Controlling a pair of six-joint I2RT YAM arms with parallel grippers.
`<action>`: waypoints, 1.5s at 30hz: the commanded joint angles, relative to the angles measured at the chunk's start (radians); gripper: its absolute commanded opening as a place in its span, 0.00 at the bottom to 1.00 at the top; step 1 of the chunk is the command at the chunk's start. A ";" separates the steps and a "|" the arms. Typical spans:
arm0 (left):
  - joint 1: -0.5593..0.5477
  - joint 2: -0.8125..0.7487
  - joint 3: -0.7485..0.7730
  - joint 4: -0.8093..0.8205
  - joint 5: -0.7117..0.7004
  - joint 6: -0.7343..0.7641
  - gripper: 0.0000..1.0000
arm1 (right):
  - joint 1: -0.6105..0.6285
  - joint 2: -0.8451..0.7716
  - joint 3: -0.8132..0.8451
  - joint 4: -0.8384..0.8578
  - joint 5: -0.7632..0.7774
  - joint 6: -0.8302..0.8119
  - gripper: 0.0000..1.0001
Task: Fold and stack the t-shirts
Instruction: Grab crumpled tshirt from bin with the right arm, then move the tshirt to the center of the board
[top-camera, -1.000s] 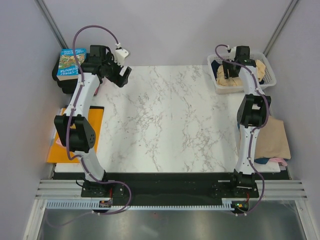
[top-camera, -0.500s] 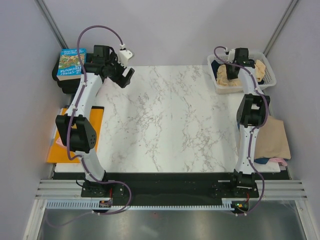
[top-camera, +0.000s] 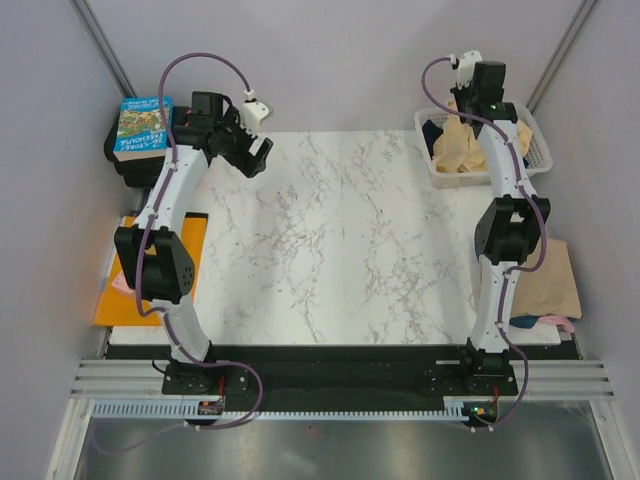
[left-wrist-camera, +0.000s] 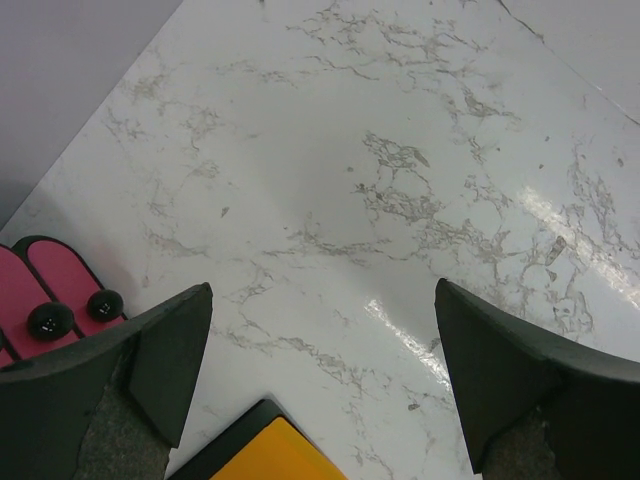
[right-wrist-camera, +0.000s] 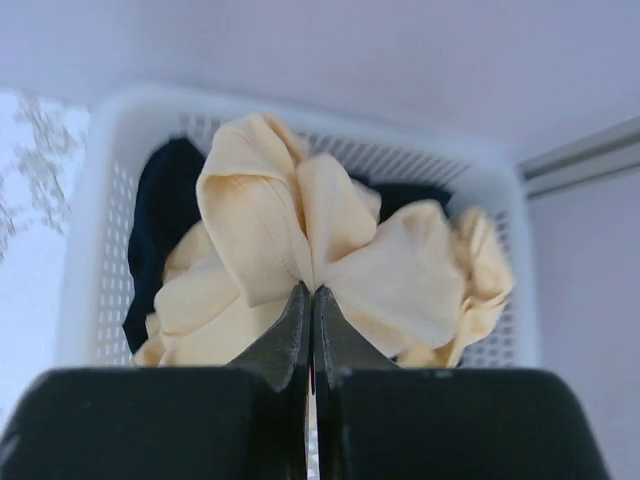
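The right gripper (right-wrist-camera: 310, 292) pinches a fold of the pale yellow t-shirt (right-wrist-camera: 340, 250), which hangs over the white basket (right-wrist-camera: 300, 105) at the far right. The left gripper (left-wrist-camera: 320, 300) is spread wide and empty. I think the thin pinch may slip, or the cloth may drag the navy t-shirt (right-wrist-camera: 160, 230) out. How much cloth is caught is hidden.

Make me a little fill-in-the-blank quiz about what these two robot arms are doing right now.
1. The right arm's fingers are shut on a pale ____ t-shirt.
2. That shirt is bunched above the white basket, which sits at the far ____ corner of the marble table.
3. The left arm's fingers are ____, holding nothing above the table.
4. The orange sheet lies beside the ____ arm.
Missing words: yellow; right; open; left.
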 joint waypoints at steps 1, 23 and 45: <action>-0.015 0.027 0.002 0.043 0.058 0.003 1.00 | 0.073 -0.145 0.017 0.167 0.031 -0.087 0.00; -0.031 0.150 -0.036 0.345 -0.038 -0.071 0.94 | 0.285 -0.407 -0.079 0.557 -0.566 -0.249 0.00; -0.031 0.076 -0.165 0.589 -0.270 -0.124 0.70 | 0.294 -0.845 -1.189 0.445 -0.732 -0.919 0.83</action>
